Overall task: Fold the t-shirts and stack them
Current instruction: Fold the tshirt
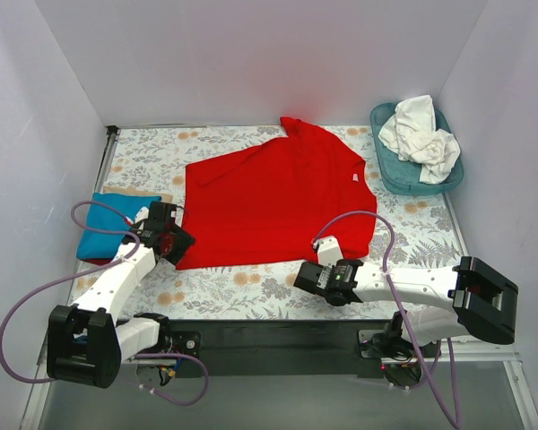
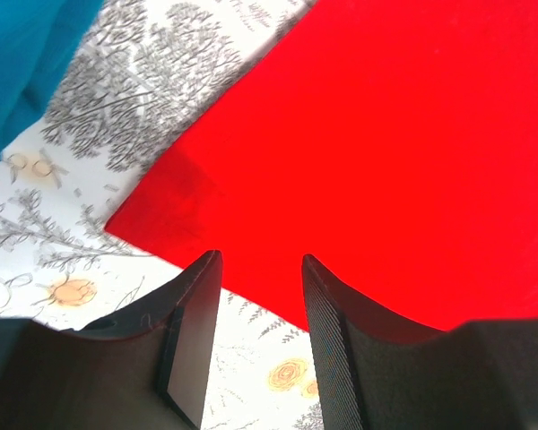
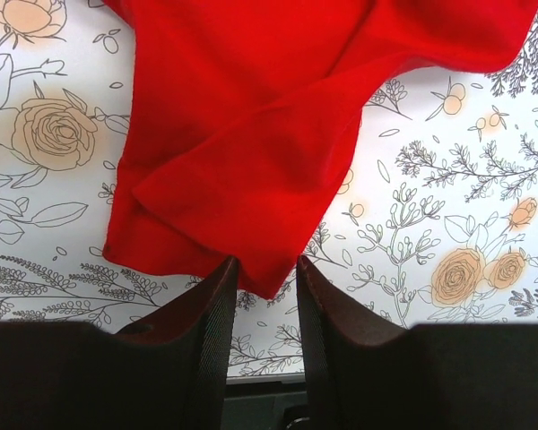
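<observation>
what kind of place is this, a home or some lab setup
Probably a robot lab test cell, not a home: plain white walls close in three sides, two robot arms are bolted along the near edge, and a red t-shirt lies spread on the floral table cloth.

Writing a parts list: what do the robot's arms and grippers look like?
The left arm and right arm share white links and blocky black joints. A lilac cable loops along each. The left gripper and right gripper have black, finely ribbed fingers.
</observation>
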Robot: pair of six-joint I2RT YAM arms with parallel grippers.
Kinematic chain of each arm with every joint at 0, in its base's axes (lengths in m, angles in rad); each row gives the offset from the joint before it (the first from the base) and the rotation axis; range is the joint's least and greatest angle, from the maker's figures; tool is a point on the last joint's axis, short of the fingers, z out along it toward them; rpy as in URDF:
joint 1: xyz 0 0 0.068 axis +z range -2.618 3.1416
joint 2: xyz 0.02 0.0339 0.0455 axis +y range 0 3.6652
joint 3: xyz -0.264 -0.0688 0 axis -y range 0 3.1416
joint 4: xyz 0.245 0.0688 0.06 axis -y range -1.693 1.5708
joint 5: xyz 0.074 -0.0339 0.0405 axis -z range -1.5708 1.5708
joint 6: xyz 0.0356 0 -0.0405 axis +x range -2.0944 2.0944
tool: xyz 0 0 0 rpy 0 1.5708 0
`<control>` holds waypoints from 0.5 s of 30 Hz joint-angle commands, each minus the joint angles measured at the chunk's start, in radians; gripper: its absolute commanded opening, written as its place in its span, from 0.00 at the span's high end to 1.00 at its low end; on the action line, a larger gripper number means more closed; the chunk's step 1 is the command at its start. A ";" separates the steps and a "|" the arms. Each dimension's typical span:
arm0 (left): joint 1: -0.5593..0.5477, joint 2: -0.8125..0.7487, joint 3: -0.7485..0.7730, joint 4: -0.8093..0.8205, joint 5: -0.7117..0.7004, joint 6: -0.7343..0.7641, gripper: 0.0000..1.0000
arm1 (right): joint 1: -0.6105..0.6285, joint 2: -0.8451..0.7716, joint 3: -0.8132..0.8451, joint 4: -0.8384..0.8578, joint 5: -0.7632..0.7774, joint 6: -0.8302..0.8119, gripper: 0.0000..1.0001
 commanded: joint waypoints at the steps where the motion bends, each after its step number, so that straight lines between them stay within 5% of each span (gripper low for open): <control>1: 0.005 -0.057 -0.016 -0.069 -0.048 -0.058 0.59 | -0.007 -0.013 0.016 0.003 0.047 0.013 0.62; 5: 0.005 -0.097 -0.022 -0.110 -0.089 -0.100 0.49 | -0.018 -0.022 -0.002 0.035 0.032 -0.017 0.62; 15: 0.005 -0.103 -0.057 -0.129 -0.108 -0.152 0.49 | -0.024 -0.030 -0.051 0.143 -0.030 -0.077 0.62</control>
